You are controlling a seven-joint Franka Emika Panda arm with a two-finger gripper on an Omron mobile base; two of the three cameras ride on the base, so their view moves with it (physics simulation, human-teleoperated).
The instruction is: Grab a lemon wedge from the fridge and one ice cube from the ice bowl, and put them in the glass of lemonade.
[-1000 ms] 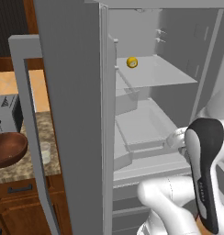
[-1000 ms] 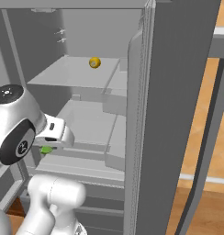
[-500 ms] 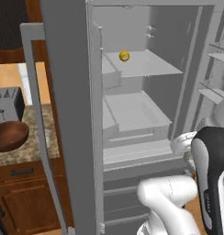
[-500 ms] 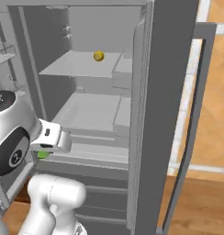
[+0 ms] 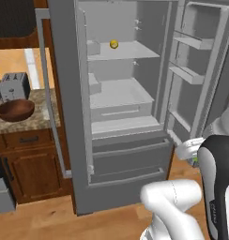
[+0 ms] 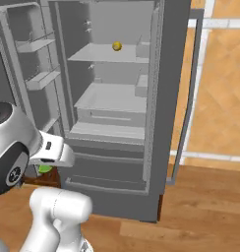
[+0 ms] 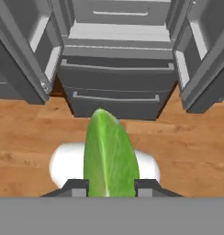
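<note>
From the left base view the fridge [image 5: 121, 93] stands wide open, with the ice bowl [image 5: 15, 109] on the counter left of it. In the hand view the jaws grip a green lemon wedge [image 7: 109, 156] in front of the fridge drawers. My guess: a fast swing toward the bowl could shake it loose.

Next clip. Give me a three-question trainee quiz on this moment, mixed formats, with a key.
1. True or false: the fridge stands with both upper doors open.
2. What does the tool hold? A) a green wedge B) an ice cube C) a glass
3. Fill in: the small yellow item sits on the fridge's ___ shelf.

Key: 1 true; 2 A; 3 top.
</note>
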